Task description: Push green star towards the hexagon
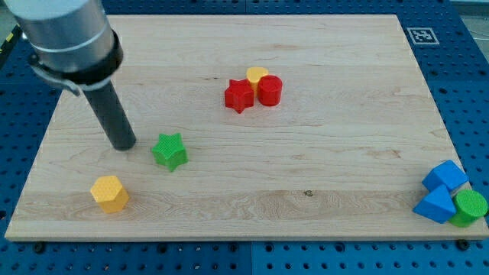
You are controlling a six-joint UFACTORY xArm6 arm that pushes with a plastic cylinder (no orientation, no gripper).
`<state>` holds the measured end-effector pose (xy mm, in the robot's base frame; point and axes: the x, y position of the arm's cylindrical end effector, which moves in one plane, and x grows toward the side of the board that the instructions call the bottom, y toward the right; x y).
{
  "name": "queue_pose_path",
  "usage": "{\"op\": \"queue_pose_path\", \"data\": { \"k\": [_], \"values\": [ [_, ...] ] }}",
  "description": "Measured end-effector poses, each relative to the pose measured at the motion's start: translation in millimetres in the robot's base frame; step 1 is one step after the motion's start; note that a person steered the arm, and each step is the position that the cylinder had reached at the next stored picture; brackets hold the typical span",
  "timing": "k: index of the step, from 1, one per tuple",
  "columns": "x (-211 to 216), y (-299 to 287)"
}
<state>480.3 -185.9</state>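
The green star [169, 151] lies on the wooden board in the view's lower left part. The yellow hexagon [109, 193] sits below and to the left of it, near the board's bottom edge. My tip [123, 144] rests on the board just left of the green star, a small gap between them, and above the hexagon. The rod rises from it toward the view's top left.
A red star [239, 95], a yellow block [257, 75] and a red cylinder [270, 90] cluster at the upper middle. Two blue blocks [444, 176] [435, 205] and a green cylinder [469, 207] sit at the board's bottom right corner. The wooden board [306, 168] lies on a blue pegboard.
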Motion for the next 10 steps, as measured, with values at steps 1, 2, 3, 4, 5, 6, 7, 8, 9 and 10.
{"op": "queue_pose_path", "data": {
  "k": [1, 2, 3, 4, 5, 6, 7, 8, 9, 10],
  "values": [
    [-22, 5],
    [-24, 28],
    [-12, 47],
    [23, 48],
    [19, 51],
    [-8, 54],
    [-6, 87],
    [24, 107],
    [57, 99],
    [57, 97]
  ]
}}
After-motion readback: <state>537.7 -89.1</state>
